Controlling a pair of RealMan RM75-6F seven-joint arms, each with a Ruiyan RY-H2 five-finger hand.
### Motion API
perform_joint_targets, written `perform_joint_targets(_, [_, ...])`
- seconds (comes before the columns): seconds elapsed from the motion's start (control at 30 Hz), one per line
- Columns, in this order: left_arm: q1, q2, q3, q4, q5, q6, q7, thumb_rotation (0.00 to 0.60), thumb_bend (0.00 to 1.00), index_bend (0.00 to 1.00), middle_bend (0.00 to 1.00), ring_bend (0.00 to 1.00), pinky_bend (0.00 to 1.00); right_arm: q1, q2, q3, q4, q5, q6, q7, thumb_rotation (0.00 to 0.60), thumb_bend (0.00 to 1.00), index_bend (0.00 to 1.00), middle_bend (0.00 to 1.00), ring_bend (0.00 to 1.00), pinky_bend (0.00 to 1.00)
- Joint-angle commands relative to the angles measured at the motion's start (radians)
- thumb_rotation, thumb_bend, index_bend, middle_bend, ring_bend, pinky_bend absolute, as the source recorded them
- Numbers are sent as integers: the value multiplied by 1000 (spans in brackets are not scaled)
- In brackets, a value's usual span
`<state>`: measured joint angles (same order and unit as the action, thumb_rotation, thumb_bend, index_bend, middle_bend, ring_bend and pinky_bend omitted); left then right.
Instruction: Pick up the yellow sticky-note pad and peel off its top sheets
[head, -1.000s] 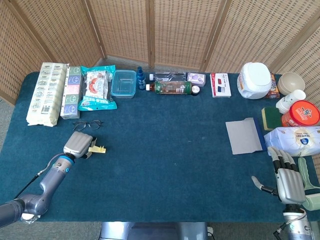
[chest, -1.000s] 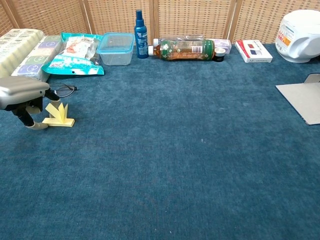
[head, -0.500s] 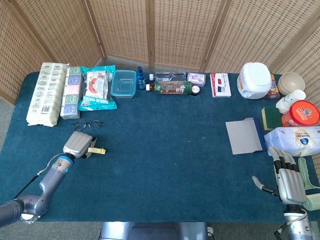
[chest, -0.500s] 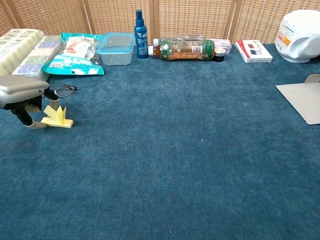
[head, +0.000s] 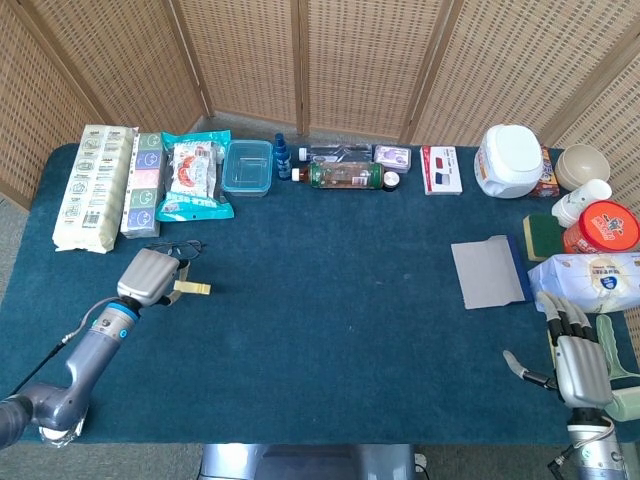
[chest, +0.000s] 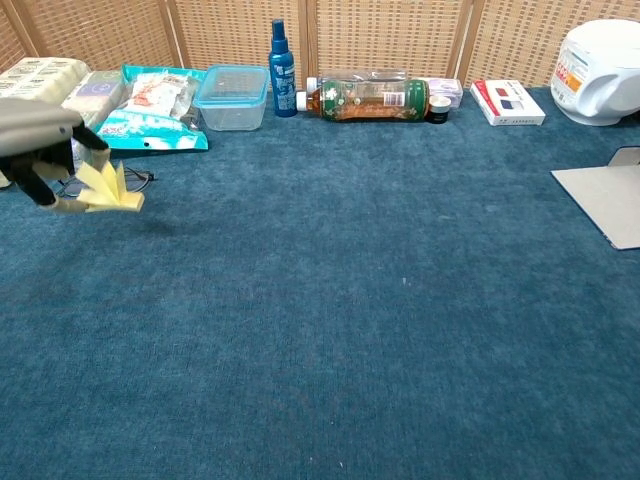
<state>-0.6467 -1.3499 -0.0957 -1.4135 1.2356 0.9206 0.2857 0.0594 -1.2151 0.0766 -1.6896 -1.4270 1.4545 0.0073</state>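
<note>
My left hand (head: 147, 277) grips the yellow sticky-note pad (head: 192, 289) at the left of the blue table. In the chest view the same left hand (chest: 38, 140) holds the sticky-note pad (chest: 108, 189) clear above the cloth, its top sheets curled up and fanned apart. My right hand (head: 577, 350) rests near the table's front right corner with its fingers stretched out and apart, holding nothing. It does not show in the chest view.
A pair of glasses (head: 170, 249) lies just behind the left hand. Snack packs (head: 190, 178), a clear box (head: 247, 166) and bottles (head: 345, 175) line the far edge. A grey sheet (head: 487, 273), a tissue pack (head: 598, 281) and jars (head: 601, 227) crowd the right side.
My left hand has lifted the pad off the cloth and drawn it up and slightly back. The right hand has stayed where it was.
</note>
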Motion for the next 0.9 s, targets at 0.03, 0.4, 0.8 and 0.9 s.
perform_joint_targets(0.03, [-6,66,-19,-66,51,24,-52,600,330,669,1000,1000,1000,11,1,2,-2,-10,-14,26,396,276,0,33,0,0])
perform_joint_targets(0.4, [-71,260,-38,-242,209,-14,-178,600,331,670,1000,1000,1000,84,-21,11,-15,-114,-62,197,400,276,0,100,25,62])
perform_joint_targets(0.8, [-171,308,-28,-311,350,-98,-260,600,331,670,1000,1000,1000,189,-82,-6,-34,-220,-136,567,416,277,0,196,129,141])
perform_joint_targets(0.9, [-193,313,-32,-326,359,-114,-266,600,331,670,1000,1000,1000,209,-102,-9,-13,-230,-148,619,419,277,0,247,199,237])
